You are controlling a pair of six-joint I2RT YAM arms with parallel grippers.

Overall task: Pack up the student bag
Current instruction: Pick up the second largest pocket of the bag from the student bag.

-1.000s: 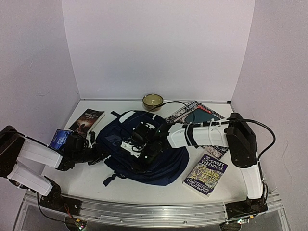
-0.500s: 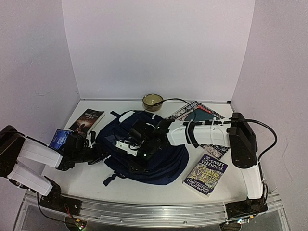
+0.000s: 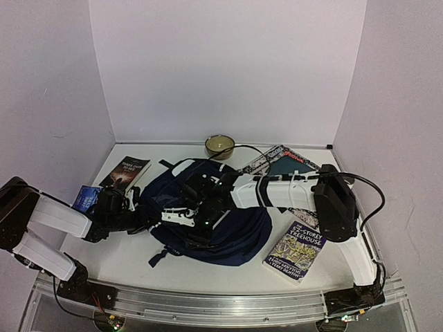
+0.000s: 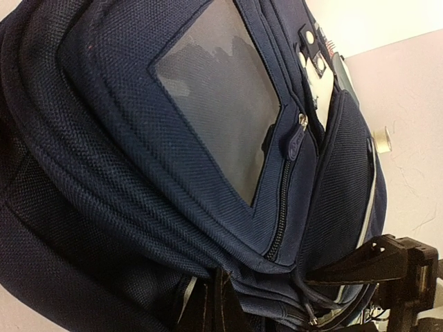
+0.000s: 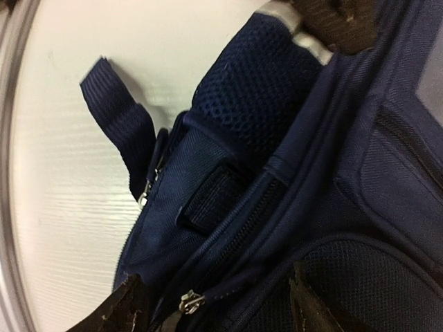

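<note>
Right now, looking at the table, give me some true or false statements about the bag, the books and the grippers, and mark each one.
1. The bowl sits behind the bag. True.
2. The right gripper is clamped on the bag. False: its fingers stand apart above the bag, either side of a zipper pull.
3. The Treehouse book is inside the bag. False: it lies on the table, right of the bag.
4. The left gripper is shut on the bag's left edge. True.

Bright even overhead light; the student bag point(image 5: 277, 173) blurs slightly in wrist views.
</note>
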